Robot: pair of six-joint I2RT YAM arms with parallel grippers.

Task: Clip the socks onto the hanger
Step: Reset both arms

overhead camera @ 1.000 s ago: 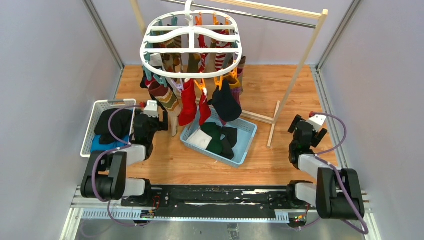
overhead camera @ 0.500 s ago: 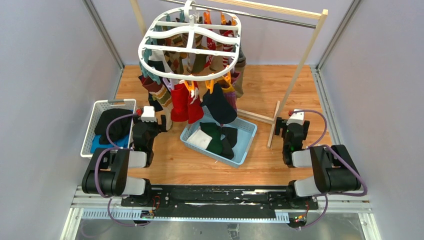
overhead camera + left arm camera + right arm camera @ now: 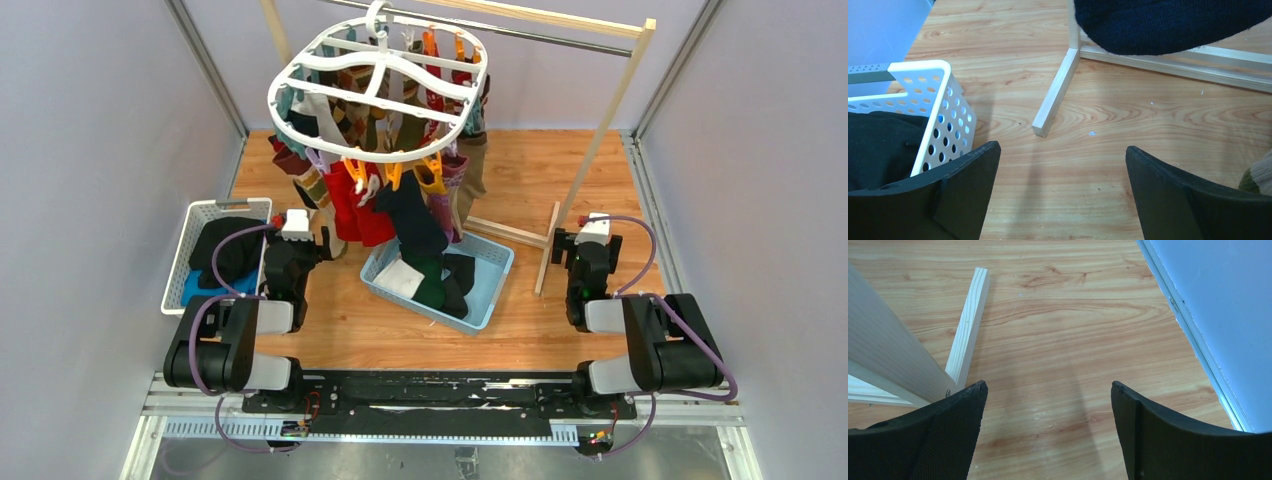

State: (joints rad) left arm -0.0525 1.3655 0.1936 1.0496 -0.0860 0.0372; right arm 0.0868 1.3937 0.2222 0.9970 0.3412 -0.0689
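Observation:
The white oval hanger hangs tilted from the metal bar, with several socks clipped to its orange and teal pegs: red ones, a striped one and a dark one. More socks lie in the light blue basket below. A dark sock toe shows at the top of the left wrist view. My left gripper is open and empty, low over the wood beside the white basket. My right gripper is open and empty near the rail's foot.
A white perforated basket at the left holds a black and blue cloth bundle. The wooden-posted rail stands at the back, its feet on the floor. Grey walls close in both sides.
The hanger with its socks has turned a little. My right arm has shifted a little to the left, staying low; the left gripper has barely moved.

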